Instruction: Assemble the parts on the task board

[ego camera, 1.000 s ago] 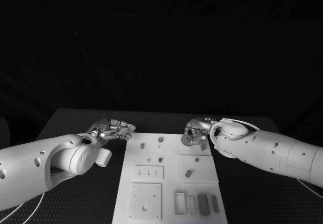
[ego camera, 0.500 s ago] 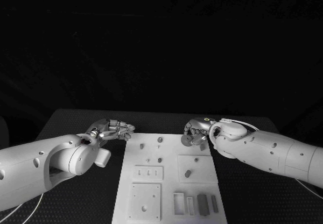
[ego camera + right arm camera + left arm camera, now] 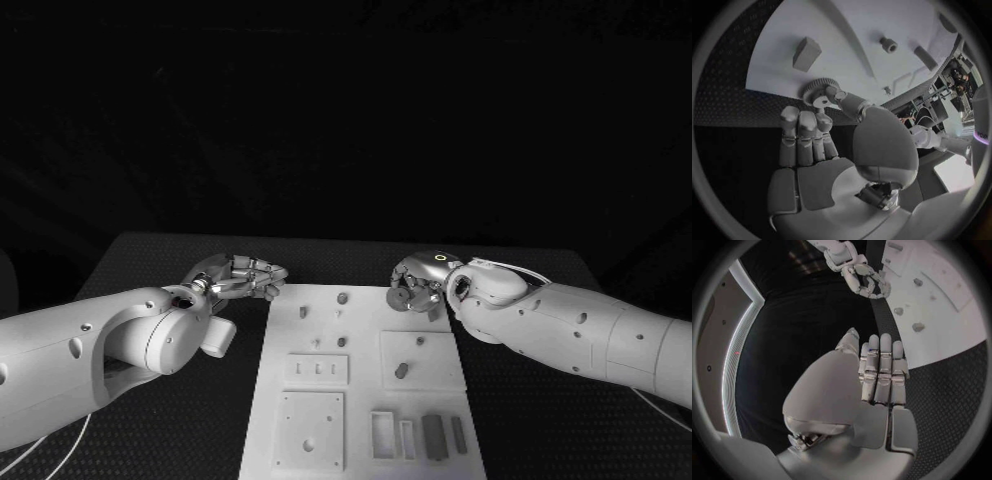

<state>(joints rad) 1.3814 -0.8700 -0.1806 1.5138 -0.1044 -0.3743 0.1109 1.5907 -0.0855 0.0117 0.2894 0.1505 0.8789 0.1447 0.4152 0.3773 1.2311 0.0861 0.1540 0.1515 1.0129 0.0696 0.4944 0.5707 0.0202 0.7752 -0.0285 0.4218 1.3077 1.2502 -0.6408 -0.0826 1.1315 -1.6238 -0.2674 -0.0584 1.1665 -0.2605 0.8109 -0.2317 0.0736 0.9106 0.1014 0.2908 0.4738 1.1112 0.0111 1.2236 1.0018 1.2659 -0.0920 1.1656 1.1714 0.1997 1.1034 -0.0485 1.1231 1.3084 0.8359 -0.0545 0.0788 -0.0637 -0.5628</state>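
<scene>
Right hand [image 3: 415,283] pinches a gear [image 3: 819,91] in its fingers [image 3: 845,97] over the board's [image 3: 364,345] far right corner — left hand [image 3: 238,277], fingers curled on nothing, waits beside the far left edge.

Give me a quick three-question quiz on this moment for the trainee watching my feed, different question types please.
1. True or false: the right hand holds a toothed gear at its fingertips.
2. Multiple choice: where is the left hand? A) beside the far left corner of the task board, over the black table; B) over the board's near end; C) touching the right hand.
3. Fill in: the left hand holds ____.

Key: 1 true; the right wrist view shows the gear pinched between thumb and fingers. 2 A. 3 nothing; its fingers are bent and together in the left wrist view.
</scene>
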